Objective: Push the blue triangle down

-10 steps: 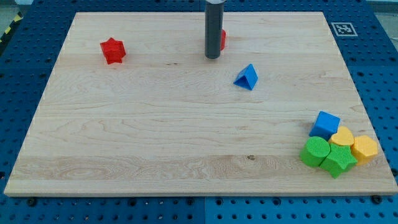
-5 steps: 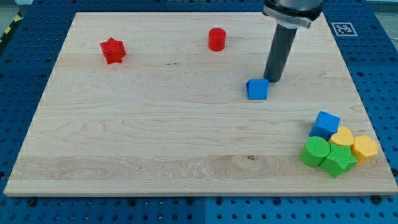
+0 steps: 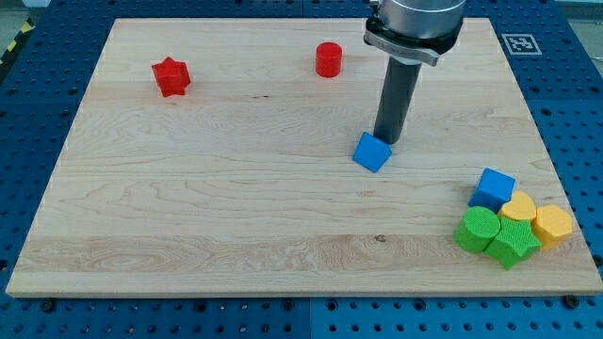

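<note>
Since the earlier frame the blue triangle (image 3: 372, 152) has slid down and left, and my tip (image 3: 385, 141) has followed, now touching its upper right edge just right of the frame's centre. The arm ends in a bare rod that grips nothing. A red cylinder (image 3: 328, 59) sits well above.

Bright, even overhead light is falling on the wooden worktop (image 3: 188, 207), casting only faint, short shadows beneath the blocks. Everything is staying sharp, without glare, blur or visible edge distortion.
</note>
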`<state>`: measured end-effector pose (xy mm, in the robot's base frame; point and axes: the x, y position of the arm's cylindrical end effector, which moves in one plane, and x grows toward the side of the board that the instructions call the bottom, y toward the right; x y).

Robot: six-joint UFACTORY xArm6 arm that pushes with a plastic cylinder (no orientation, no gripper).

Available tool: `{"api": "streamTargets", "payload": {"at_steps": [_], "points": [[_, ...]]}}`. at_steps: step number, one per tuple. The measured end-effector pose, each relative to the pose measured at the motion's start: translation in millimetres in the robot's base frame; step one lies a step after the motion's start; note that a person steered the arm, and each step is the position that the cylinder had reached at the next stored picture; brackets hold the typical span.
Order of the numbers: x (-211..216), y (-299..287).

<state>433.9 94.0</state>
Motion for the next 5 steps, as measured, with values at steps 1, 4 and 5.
{"api": "streamTargets", "payload": {"at_steps": [1, 4, 5], "points": [[0.0, -30.4], [3.7, -20.4], [17.2, -20.4]]}}
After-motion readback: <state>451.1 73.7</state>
